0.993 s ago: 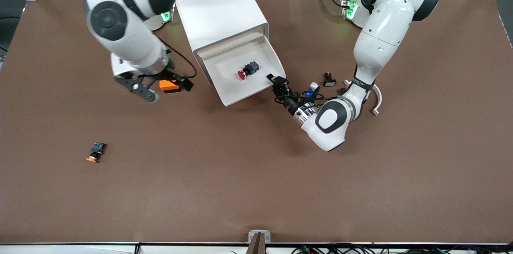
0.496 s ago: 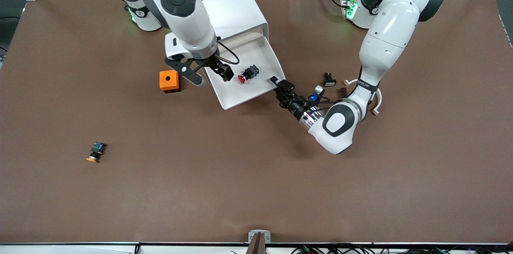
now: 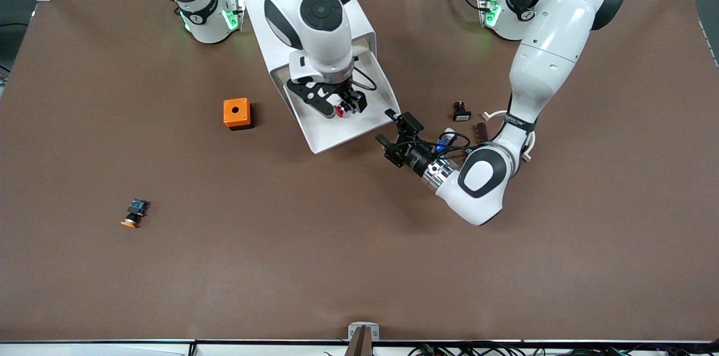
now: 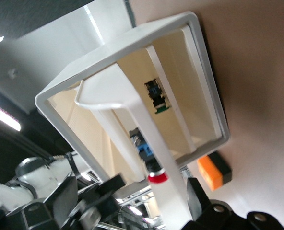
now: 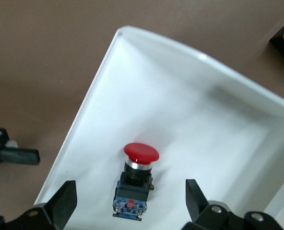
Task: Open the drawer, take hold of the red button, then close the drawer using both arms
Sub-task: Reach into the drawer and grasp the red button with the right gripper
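Low at the frame's left edge lies an orange-capped button (image 3: 133, 214). Centre frame, the left gripper (image 3: 397, 139) stands open just off the drawer (image 3: 328, 134) front. Inside, the button (image 3: 339, 111) lies under the open right gripper (image 3: 336, 103). No legible writing.

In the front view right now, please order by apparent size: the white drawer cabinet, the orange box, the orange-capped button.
1. White drawer cabinet, clearly the largest.
2. Orange box.
3. Orange-capped button, the smallest, although it lies nearest that camera.
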You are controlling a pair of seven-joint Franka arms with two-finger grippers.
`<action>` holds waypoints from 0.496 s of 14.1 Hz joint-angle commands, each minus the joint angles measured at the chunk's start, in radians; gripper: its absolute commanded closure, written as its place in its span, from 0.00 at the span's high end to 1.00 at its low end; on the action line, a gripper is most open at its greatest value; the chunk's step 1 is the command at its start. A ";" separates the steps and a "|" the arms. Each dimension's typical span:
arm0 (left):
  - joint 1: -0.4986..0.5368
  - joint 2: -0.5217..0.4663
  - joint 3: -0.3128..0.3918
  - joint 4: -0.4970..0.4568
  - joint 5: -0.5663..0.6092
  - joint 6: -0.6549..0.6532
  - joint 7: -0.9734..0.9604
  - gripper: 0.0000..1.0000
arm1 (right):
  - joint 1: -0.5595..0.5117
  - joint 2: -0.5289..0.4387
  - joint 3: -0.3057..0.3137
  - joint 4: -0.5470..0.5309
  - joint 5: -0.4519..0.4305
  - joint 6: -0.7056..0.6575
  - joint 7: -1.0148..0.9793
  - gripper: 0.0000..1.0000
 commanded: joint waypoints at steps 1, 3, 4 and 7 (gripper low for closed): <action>0.006 -0.004 0.001 0.042 0.008 -0.030 0.178 1.00 | 0.026 0.021 -0.015 0.005 -0.028 0.019 0.032 1.00; 0.010 -0.008 0.005 0.072 0.061 -0.030 0.265 1.00 | 0.040 0.044 -0.015 0.000 -0.033 0.021 0.044 1.00; 0.010 -0.013 0.003 0.086 0.109 -0.030 0.317 1.00 | 0.049 0.048 -0.015 -0.014 -0.035 0.033 0.044 1.00; 0.010 -0.069 0.003 0.086 0.222 -0.030 0.517 1.00 | 0.060 0.049 -0.015 -0.051 -0.035 0.092 0.064 1.00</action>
